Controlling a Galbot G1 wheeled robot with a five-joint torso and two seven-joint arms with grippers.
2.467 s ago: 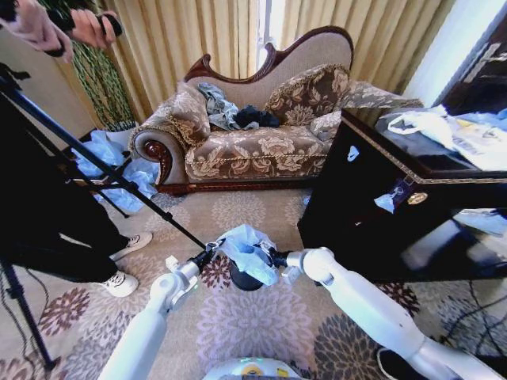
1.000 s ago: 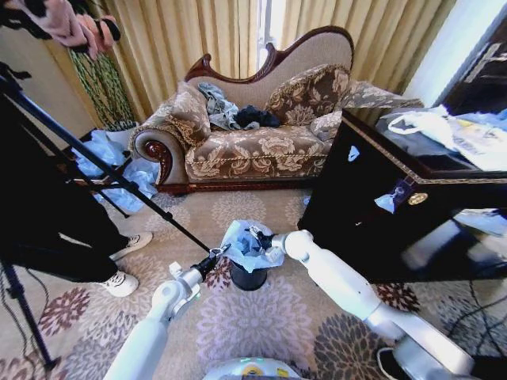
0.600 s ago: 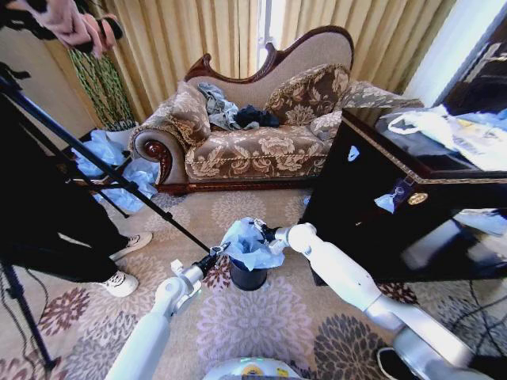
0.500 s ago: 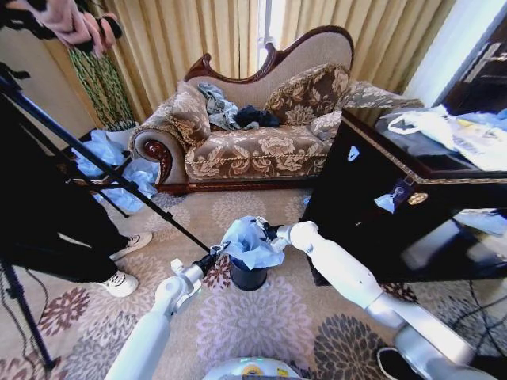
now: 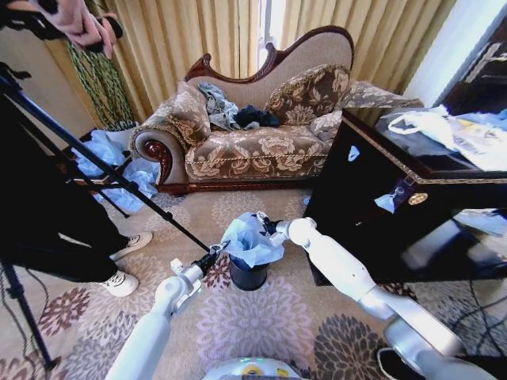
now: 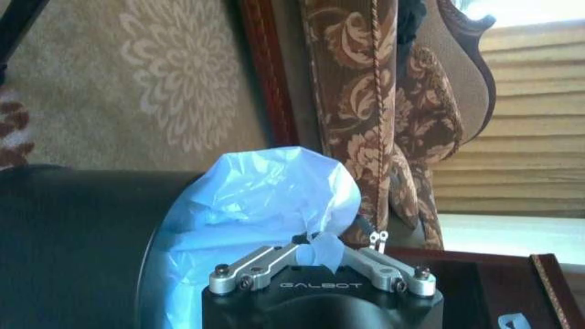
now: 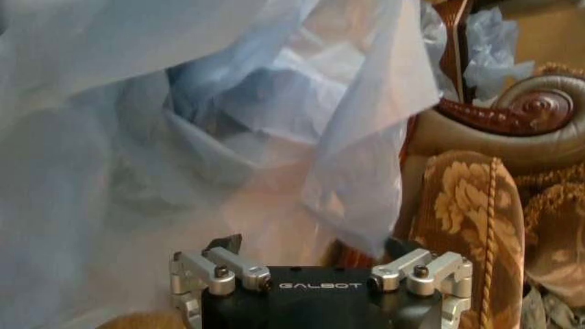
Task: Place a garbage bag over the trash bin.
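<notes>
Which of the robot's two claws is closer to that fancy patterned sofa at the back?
The right gripper. It sits at the far side of the small black trash bin, toward the brocade sofa; the left gripper is at the bin's near-left side, farther away.

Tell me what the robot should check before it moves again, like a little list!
1. Bag sits over the bin: ok, it is draped on top.
2. Bag pulled down around the whole rim: not ok, it is bunched up.
3. Left pincer holds the bag's edge: ok, shut on it.
4. Right pincer grip on the bag: not ok, it is open.
5. Bin stands upright on the carpet: ok.
</notes>
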